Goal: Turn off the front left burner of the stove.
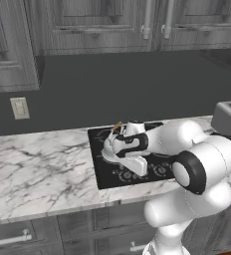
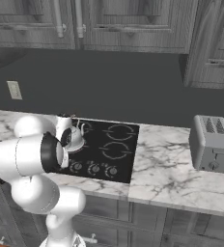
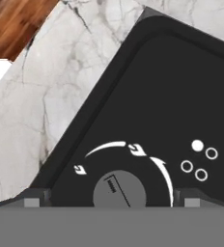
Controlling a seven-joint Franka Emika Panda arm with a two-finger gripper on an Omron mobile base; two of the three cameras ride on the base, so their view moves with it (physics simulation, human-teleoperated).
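The stove (image 3: 176,91) is a flat black glass cooktop, and its front left corner lies under my hand. Between my fingertips (image 3: 32,200) a round grey knob (image 3: 119,189) sits with white arc marks around it and a four-dot sign (image 3: 198,159) to its right. My gripper (image 3: 111,200) is open, one fingertip on each side of the knob, apart from it. From the right base view, the stove (image 2: 119,144) shows its two right rings. My arm and a white kettle (image 2: 76,138) hide the front left burner.
White marble counter (image 3: 46,106) surrounds the stove, with wood floor (image 3: 12,24) beyond its edge. A grey toaster (image 2: 211,144) stands to the right of the stove. Three more knobs (image 2: 93,169) line the stove's front. Dark cabinets (image 1: 97,25) hang above.
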